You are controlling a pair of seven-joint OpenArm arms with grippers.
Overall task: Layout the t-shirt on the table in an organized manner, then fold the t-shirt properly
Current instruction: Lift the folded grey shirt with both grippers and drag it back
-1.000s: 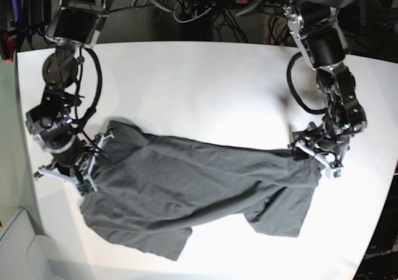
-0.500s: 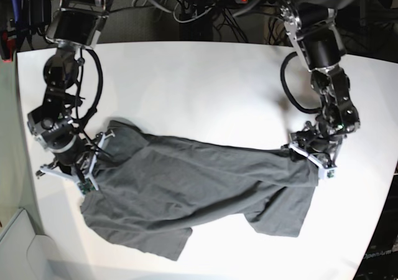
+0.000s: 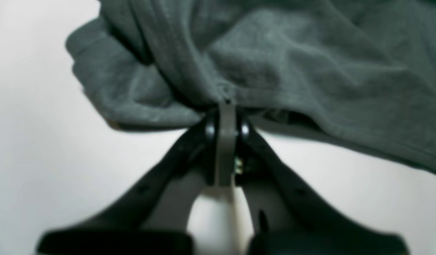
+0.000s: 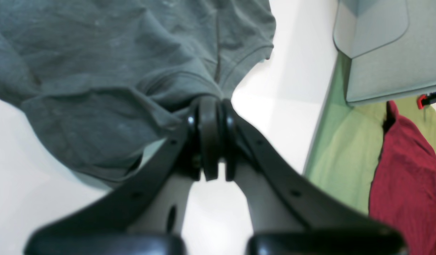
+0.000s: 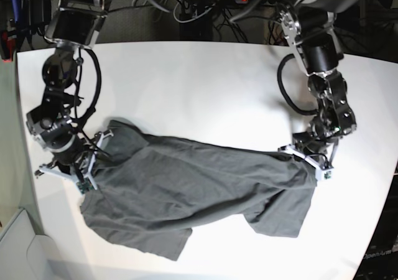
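Plainly, the scene at this moment:

T-shirt: the t-shirt (image 5: 186,193) lay crumpled across the near half of the table (image 5: 199,87); it stretched in a long wrinkled band between the two arms; one sleeve spread flat near the front edge, on the base view's right; the lower hem bunched toward the front edge, on that view's left.

Left gripper: the left gripper (image 3: 225,106) was pressed together on a pinch of grey cloth; the fabric (image 3: 274,60) bunched in folds just above the tips; in the base view this gripper (image 5: 309,162) sat at the shirt's right end, low over the tabletop.

Right gripper: the right gripper (image 4: 211,102) was likewise closed on a fold of the shirt (image 4: 115,71); a hemmed edge ran just beyond its tips; in the base view it (image 5: 87,174) held the shirt's left end.

Table: white and smooth; bare surface showed beyond the shirt on all sides.

Beside the table: a green surface (image 4: 338,156) and a dark red cloth (image 4: 406,184) showed in the right wrist view, past the table's edge.
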